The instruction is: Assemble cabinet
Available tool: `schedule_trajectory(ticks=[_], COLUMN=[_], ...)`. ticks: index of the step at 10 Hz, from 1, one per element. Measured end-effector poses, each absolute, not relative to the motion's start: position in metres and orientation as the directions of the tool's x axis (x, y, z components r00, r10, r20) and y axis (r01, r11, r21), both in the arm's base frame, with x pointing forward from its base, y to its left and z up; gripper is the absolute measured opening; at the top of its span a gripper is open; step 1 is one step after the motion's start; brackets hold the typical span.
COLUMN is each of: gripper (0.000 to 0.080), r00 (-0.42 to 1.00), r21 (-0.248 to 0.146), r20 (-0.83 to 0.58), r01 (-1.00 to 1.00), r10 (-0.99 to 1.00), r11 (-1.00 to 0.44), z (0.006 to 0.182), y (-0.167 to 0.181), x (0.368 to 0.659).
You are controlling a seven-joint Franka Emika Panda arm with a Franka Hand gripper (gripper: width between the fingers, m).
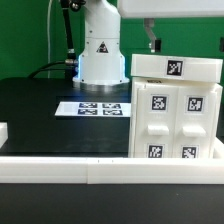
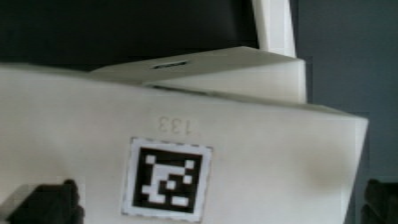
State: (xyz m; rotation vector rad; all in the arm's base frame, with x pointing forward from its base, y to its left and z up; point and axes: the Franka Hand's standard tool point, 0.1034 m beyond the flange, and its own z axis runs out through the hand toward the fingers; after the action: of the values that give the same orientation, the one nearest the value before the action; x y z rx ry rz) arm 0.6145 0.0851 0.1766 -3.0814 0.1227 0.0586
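The cabinet body [image 1: 177,112] stands on the black table [image 1: 35,110] at the exterior view's right, close behind the white border rail [image 1: 60,163] that runs across the front. Its facing side carries four square black-and-white marker tags [image 1: 158,102] set in two columns, in shallow raised panels. On top of the body lies a white tagged panel [image 1: 176,68], flat and roughly level, with one tag showing on its front edge.

The marker board [image 1: 101,107] lies flat on the table to the exterior view's left of the cabinet, near it but apart, in front of the robot's white base [image 1: 99,50]. A small white block [image 1: 3,131] sits at the far left edge of that view, just behind the rail.

The gripper [image 1: 152,41] hangs above the top panel in the exterior view; only one dark finger shows there, and it seems to end just above the panel, though the picture is too coarse to tell whether it touches. In the wrist view the two dark fingertips [image 2: 45,203] appear at opposite sides of the frame, spread wide, with the panel's white surface [image 2: 160,110] and a tag [image 2: 167,177] between them. Nothing is visibly clamped; the jaws stand open above the panel without clear contact
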Motion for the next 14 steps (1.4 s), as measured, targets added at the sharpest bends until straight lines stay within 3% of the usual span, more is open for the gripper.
schedule_trajectory(ticks=[5,8,11,14], gripper=[0.0797,0.0797,0.0797,0.0797], r00=[0.953,0.814,0.678,0.56], r21=[-0.047,-0.046,-0.005,0.006], r20=[-0.009,0.001,0.029,0.021], r01=[0.303,0.581,0.735,0.828], r10=[0.304,0.581,0.735,0.828], r11=[-0.952,-0.813,-0.678,-0.56], z=[0.175,0.172,0.171,0.17], y=[0.087,0.083,0.08,0.076], x=[0.615,0.613,0.619,0.619])
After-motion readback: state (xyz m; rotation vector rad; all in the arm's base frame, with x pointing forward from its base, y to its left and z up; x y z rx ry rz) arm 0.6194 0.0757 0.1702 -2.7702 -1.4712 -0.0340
